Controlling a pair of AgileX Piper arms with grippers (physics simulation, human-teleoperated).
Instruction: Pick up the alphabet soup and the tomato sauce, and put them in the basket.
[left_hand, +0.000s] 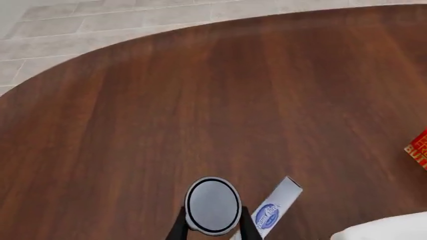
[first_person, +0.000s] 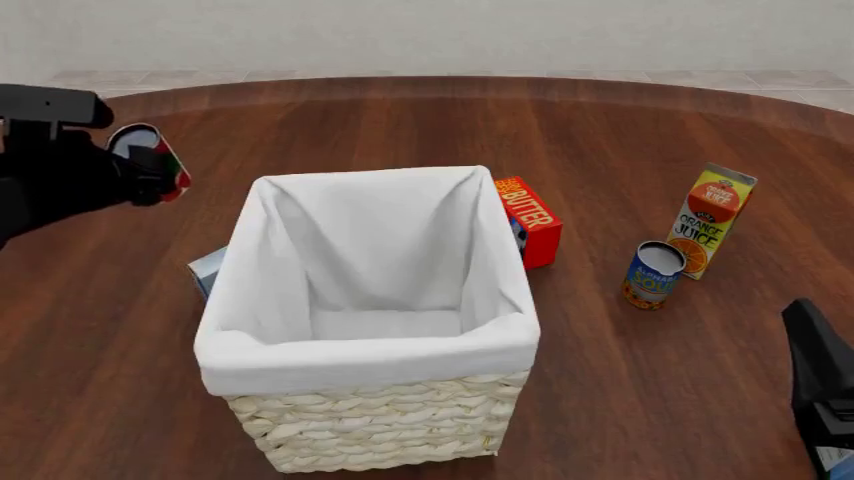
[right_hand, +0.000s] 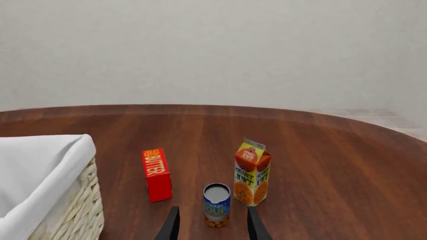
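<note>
Left gripper (first_person: 158, 178) pinches the tomato sauce (first_person: 150, 157), held aloft left of the basket (first_person: 374, 365). Butter box (first_person: 530, 222) sits near the basket's right side. Alphabet soup (first_person: 653, 274) stands on the table (first_person: 641, 380) beside the juice carton (first_person: 713, 220). Right gripper (right_hand: 211, 226) spread, near the soup.

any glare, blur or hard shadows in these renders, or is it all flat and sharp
Front view: flat even light, only faint soft shading beside the cream wicker basket; no blur. Left wrist view: pale sheen across the wooden table, and the red tomato sauce can's lid shows sharp. Right wrist view: the small blue alphabet soup can is crisp, with barely any shadow.
</note>
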